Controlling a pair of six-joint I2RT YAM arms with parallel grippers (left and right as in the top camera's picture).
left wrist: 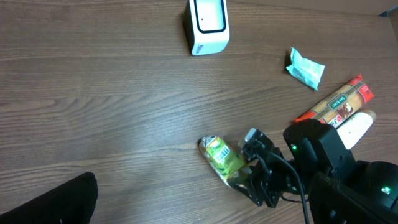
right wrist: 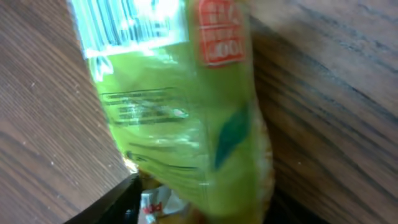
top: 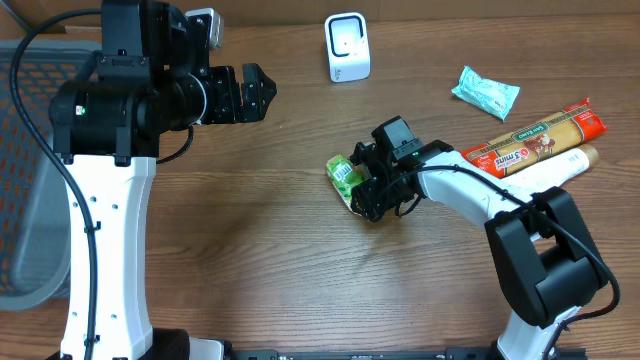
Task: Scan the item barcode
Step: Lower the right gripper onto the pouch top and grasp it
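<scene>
A green packet [top: 345, 172] [left wrist: 221, 155] lies on the wooden table, with a barcode [right wrist: 124, 22] showing at its far end. My right gripper [top: 362, 190] [left wrist: 245, 180] [right wrist: 205, 205] has its jaws around the packet's near end and is closing on it, so the packet [right wrist: 180, 112] fills the right wrist view. The white scanner [top: 347, 47] [left wrist: 207, 25] stands upright at the back of the table, well apart from the packet. My left gripper [top: 255, 90] hangs open and empty high over the table's left side. Both dark fingers [left wrist: 62, 202] of it show in the left wrist view.
A teal packet [top: 485, 93] [left wrist: 305, 67] lies at the back right. A red box [top: 535, 143] [left wrist: 339, 102] and a white tube [top: 555, 170] [left wrist: 356, 127] lie side by side to the right of my right arm. A grey mesh basket [top: 25, 180] stands at the left edge.
</scene>
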